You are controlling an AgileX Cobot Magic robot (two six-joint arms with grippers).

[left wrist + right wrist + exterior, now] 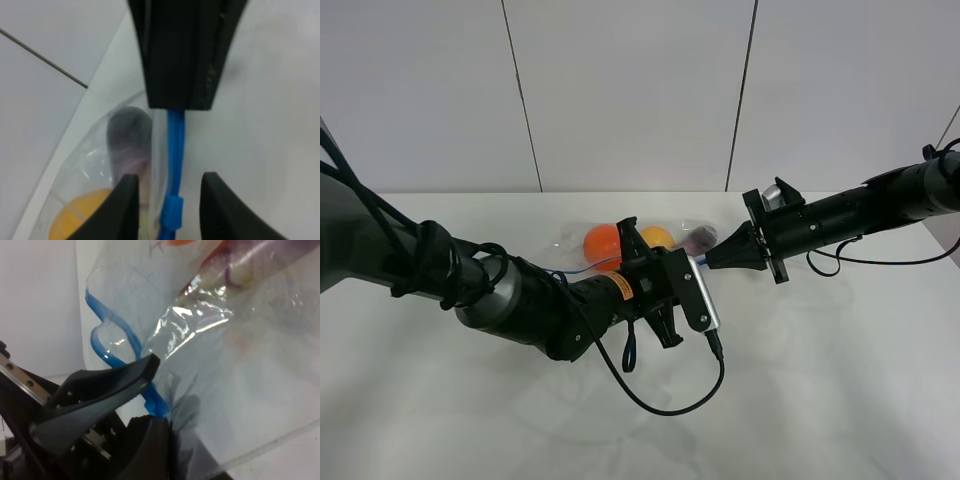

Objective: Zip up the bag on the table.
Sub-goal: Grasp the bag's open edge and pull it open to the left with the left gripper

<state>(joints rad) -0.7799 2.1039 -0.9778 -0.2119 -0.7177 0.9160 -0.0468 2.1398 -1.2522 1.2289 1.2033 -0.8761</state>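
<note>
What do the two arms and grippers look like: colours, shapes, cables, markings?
Both arms are black tubes. The left arm has a grey joint, wrapped black cables, an orange label and a silver camera box with a looping cable. The right arm ends in a round flange. The left gripper and right gripper have black tapered fingers.
</note>
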